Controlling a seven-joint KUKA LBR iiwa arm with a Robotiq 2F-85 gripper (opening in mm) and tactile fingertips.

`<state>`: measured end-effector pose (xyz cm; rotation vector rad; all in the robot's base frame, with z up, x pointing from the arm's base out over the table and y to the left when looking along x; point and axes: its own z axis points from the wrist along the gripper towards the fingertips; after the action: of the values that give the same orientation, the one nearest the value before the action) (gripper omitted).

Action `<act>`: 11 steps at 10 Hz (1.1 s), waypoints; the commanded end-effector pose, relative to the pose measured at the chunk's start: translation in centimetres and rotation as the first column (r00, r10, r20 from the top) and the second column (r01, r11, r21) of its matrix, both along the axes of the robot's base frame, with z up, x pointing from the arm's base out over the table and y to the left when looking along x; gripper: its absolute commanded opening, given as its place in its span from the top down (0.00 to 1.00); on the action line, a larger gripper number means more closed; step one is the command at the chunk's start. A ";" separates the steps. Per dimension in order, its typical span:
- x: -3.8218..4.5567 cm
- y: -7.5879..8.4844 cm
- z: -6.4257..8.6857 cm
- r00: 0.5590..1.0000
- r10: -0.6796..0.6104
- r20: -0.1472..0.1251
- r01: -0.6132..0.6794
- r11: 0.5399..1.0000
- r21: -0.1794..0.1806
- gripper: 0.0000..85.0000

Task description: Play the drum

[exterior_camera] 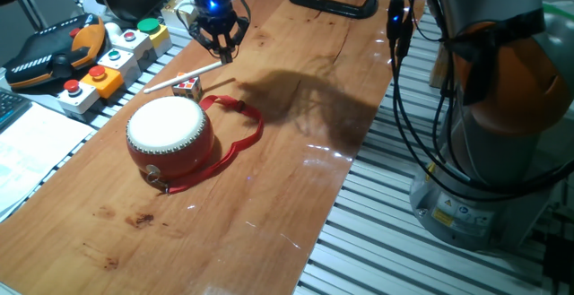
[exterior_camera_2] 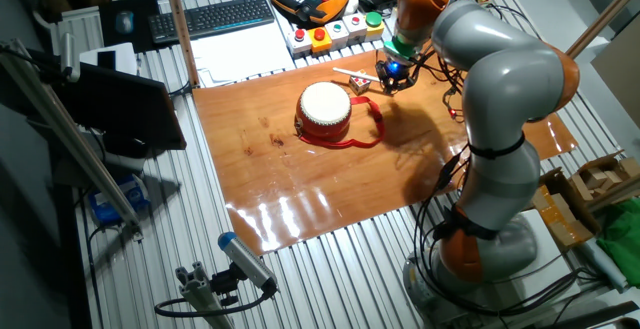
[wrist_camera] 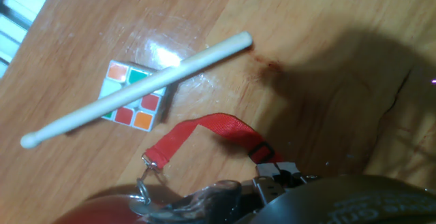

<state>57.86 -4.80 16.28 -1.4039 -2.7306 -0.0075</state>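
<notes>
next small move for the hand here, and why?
Probably lower the hand toward the drumstick and line up over its shaft. The stick lies untouched, resting across the small puzzle cube just behind the drum, and the hand hovers above the table beyond it, holding nothing. The fingers are shut, not open enough yet.
</notes>
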 end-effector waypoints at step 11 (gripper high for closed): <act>0.60 -1.3 -0.4 0.960 -0.278 0.025 0.278 0.961 0.017 0.99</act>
<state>58.50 -6.14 15.84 -1.7891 -2.5230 -0.0581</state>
